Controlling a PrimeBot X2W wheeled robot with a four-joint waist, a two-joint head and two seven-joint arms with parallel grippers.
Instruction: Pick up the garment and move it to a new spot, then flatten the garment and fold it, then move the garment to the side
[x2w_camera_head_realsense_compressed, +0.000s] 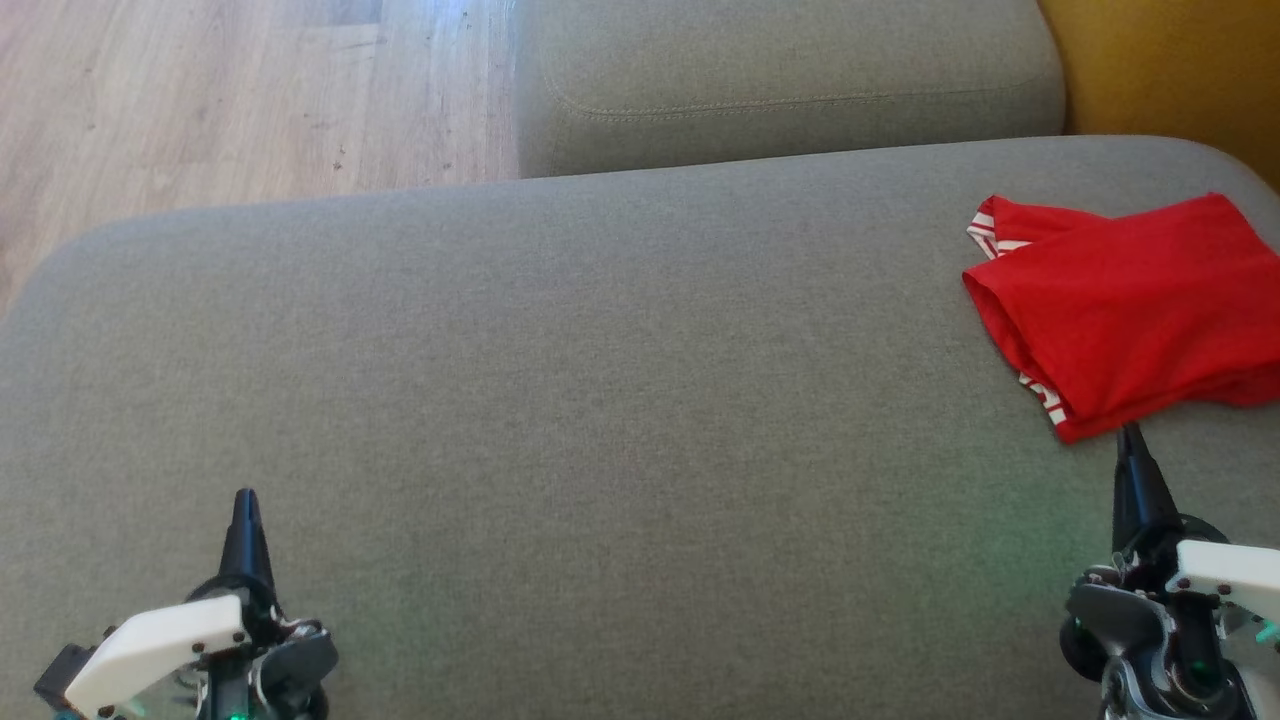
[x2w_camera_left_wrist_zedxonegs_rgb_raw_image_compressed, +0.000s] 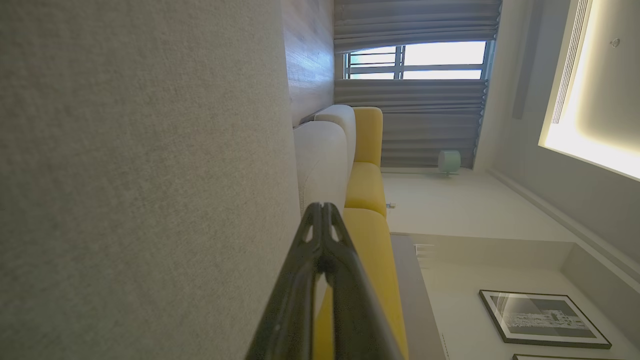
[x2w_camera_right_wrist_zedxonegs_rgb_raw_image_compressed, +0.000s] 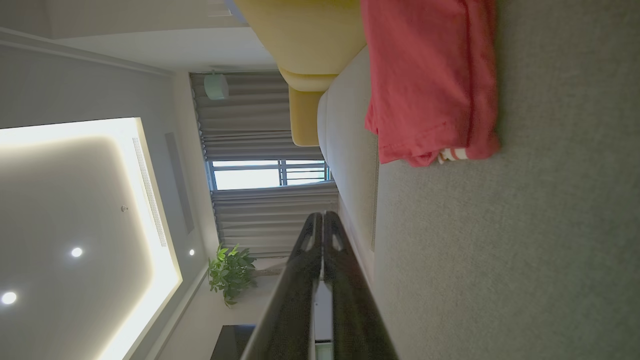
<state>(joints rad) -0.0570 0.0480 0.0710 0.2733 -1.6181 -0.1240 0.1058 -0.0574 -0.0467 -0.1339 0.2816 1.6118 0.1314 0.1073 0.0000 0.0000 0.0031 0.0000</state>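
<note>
- garment (x2w_camera_head_realsense_compressed: 1130, 310): red with red-and-white striped trim. It lies folded in a compact stack at the far right of the grey cushion (x2w_camera_head_realsense_compressed: 600, 400), close to the edge. This looks like the put-aside spot, away from the middle where the flattening and folding would be done.
- right hand (x2w_camera_head_realsense_compressed: 1130, 432): fingers pressed together and holding nothing. The tip is just beside the garment's near corner, and I cannot tell whether it touches. It is the arm on the garment's side.
- left hand (x2w_camera_head_realsense_compressed: 245, 497): fingers together, holding nothing. It sits low on the left, well apart from the garment and out of the way.
- second cushion (x2w_camera_head_realsense_compressed: 780, 80), wooden floor (x2w_camera_head_realsense_compressed: 200, 100), yellow seat (x2w_camera_head_realsense_compressed: 1180, 60): surroundings with no part in the task.
- status, as a judgement: the fold and the move aside appear complete.
</note>
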